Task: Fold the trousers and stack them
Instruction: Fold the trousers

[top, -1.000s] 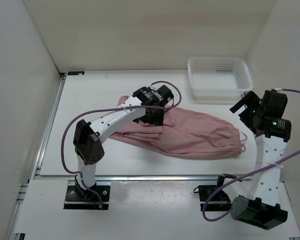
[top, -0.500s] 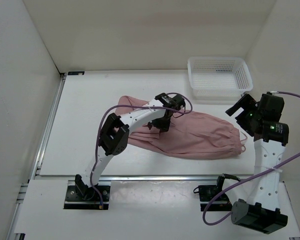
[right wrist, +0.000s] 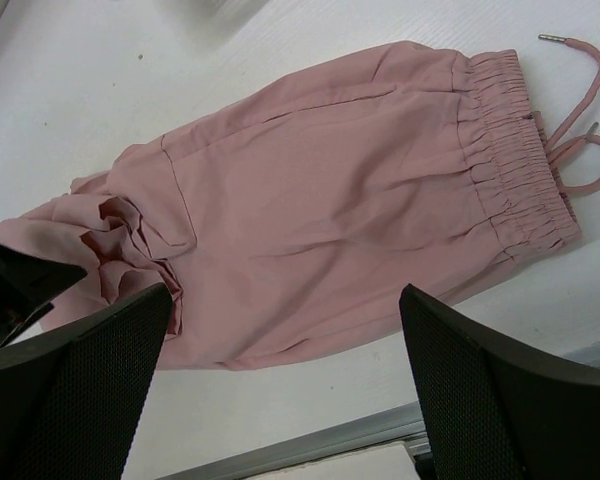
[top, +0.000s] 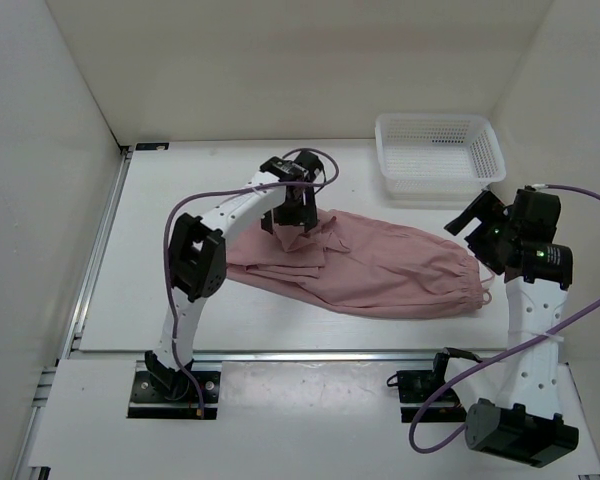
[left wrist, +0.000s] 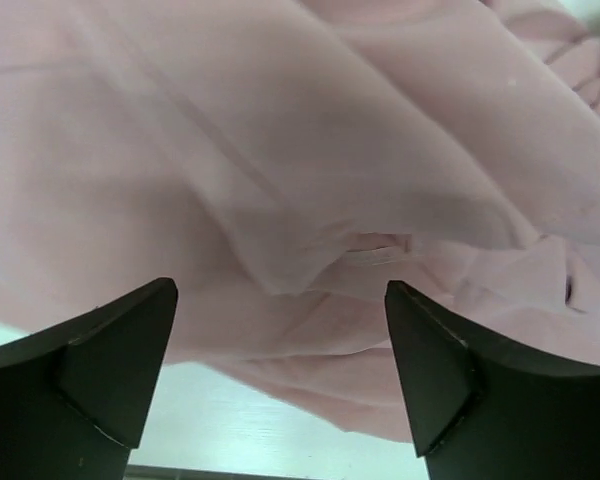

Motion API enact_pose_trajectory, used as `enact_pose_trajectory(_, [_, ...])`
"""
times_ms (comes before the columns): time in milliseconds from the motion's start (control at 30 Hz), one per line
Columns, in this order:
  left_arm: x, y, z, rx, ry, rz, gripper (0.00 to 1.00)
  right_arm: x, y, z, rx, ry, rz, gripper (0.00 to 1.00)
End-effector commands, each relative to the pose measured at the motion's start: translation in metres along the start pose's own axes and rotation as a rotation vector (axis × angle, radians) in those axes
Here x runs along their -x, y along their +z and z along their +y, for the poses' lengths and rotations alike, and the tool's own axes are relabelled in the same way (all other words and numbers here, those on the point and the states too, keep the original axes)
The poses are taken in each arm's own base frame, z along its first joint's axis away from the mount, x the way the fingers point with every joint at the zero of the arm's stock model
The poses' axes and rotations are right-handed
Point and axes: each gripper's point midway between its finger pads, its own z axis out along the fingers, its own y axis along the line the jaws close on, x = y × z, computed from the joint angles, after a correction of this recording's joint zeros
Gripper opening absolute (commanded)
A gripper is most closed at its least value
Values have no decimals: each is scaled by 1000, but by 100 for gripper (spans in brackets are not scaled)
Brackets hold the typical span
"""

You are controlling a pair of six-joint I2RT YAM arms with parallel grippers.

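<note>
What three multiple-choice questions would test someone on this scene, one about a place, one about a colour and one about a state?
1. Where on the table does the basket sit?
A. near left
B. far right
C. centre

2. What colour are the trousers?
A. pink
B. blue
C. green

3. How is the right gripper?
A. shut
B. open
C. out of view

Answers:
1 B: the top view shows it at the far right corner.
2 A: the cloth is dusty pink in every view.
3 B: the wrist view shows its fingers wide apart with nothing held between them.
</note>
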Motion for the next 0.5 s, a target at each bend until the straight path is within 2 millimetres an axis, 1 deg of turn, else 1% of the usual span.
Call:
enact_pose_trajectory(0, [0, 0, -27, -83, 16, 8, 99, 0, 0, 9, 40, -27, 1, 99])
enact_pose_trajectory(33, [-3, 6, -27, -74, 19, 19, 99, 0, 0, 9, 40, -27, 1, 99])
enact_pose_trajectory(67, [-1, 7, -29, -75, 18, 17, 96, -1, -1, 11, 49, -28, 7, 99])
enact_pose_trajectory(133, [-2, 7, -31, -85, 19, 25, 91, -6, -1, 16, 70, -41, 21, 99])
enact_pose_trajectory(167, [-2, 7, -31, -85, 28, 24, 87, -6, -1, 16, 70, -41, 21, 99])
enact_pose_trajectory(200, [-3, 7, -32, -93, 28, 31, 85, -6, -1, 16, 70, -41, 21, 99])
enact_pose_trajectory(233, [-5, 10, -32, -88, 30, 38, 83, -6, -1, 16, 70, -41, 21, 99])
enact_pose_trajectory(267, [-2, 8, -33, -95, 38, 29, 79, -6, -1, 16, 70, -41, 21, 99])
enact_pose_trajectory(300, [-4, 13, -33, -87, 41, 39, 66, -6, -1, 16, 70, -41, 21, 99])
enact_pose_trajectory(333, [0, 11, -34, -86, 39, 25, 57, -6, -1, 16, 70, -41, 21, 99])
enact_pose_trajectory(367, [5, 10, -28, -71, 29, 14, 47, -6, -1, 16, 70, -41, 21, 99])
enact_pose_trajectory(433, [10, 6, -25, -55, 29, -1, 27, -6, -1, 16, 70, -41, 21, 99])
enact_pose_trajectory(467, [15, 1, -27, -67, 33, -17, 22, -6, -1, 16, 70, -41, 21, 99])
